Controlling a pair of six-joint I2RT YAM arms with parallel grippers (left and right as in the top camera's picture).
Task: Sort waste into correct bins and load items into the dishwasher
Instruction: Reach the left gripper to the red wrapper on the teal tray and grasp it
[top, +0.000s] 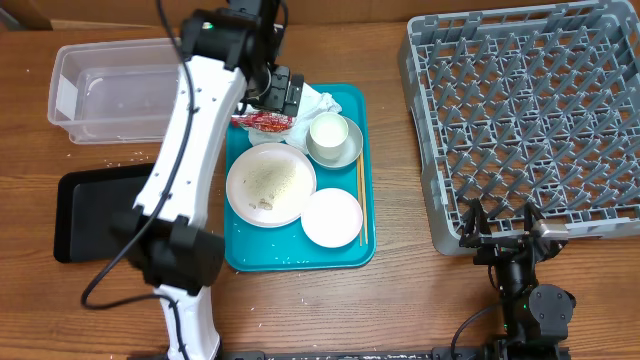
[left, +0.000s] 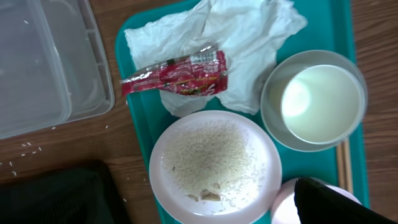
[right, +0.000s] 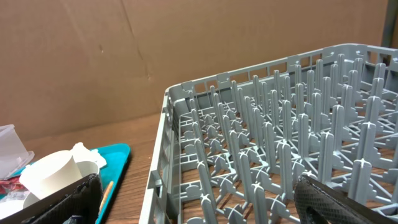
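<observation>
**Overhead: left fingers over the tray's far end, right fingers at the rack's near edge**

- Left gripper (top: 287, 95) is above the far end of the teal tray (top: 300, 262), over the crumpled white tissue (top: 320, 100).
- Left fingers (left: 329, 202): the wrist view shows both, dark, in the lower left and lower right corners and away from centre. They look spread apart, with nothing between them.
- The red wrapper (top: 262, 121) lies flat on the tissue's edge at the tray's far-left corner, just beside the rim of the big plate (top: 270, 185). In the overhead it is just off the fingers, towards the clear bin (top: 110, 90). No contact visible.
- In the left wrist view the wrapper (left: 177, 76) sits up and left of centre, well apart from the visible fingers.
- The big plate has rice residue on it.
- The white cup (top: 330, 133) stands upright in a grey dish (top: 350, 152), just beside the plate.
- The small white plate (top: 331, 217) is on the tray's near-right part, touching or nearly touching the big plate.
- The chopsticks (top: 360, 200) lie along the tray's right edge.
- The black bin (top: 90, 215) is on the surface left of the tray, with the clear bin beyond it.
- Right gripper (top: 500, 228) sits at the near edge of the grey dish rack (top: 530, 120). Its fingers (right: 62, 196) are wide apart and grip nothing.
- No items show in the rack.
</observation>
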